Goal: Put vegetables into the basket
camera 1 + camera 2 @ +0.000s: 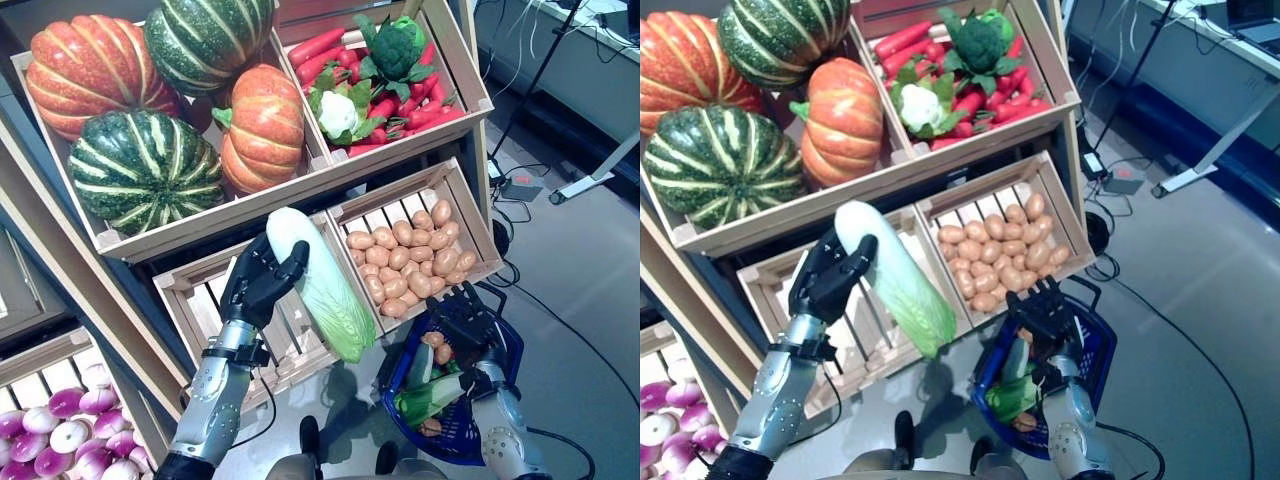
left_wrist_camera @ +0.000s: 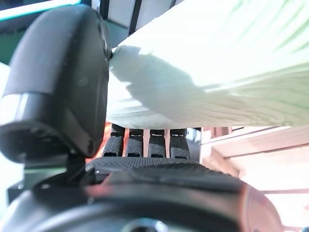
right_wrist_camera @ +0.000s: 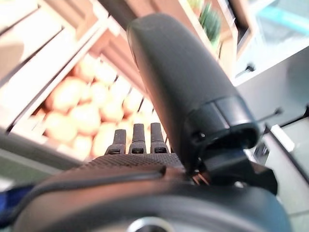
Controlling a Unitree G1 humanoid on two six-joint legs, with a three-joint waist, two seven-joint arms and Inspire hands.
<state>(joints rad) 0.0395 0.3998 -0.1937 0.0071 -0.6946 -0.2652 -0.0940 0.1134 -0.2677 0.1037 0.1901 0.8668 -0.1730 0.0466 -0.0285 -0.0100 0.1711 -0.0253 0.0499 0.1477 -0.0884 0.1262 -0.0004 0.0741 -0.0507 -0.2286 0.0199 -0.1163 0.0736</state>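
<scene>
While left hand grips cabbage by white end above empty crate, basket is below right hand, fingers open. Risk: long leafy end overhangs grip; swing may tip cabbage loose or strike basket rim.

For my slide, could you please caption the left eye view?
Left hand holds pale green napa cabbage beside blue basket.

No writing, label, number or sign can be read anywhere; the wooden crates, the blue basket and the vegetables carry no legible print in any view.
</scene>
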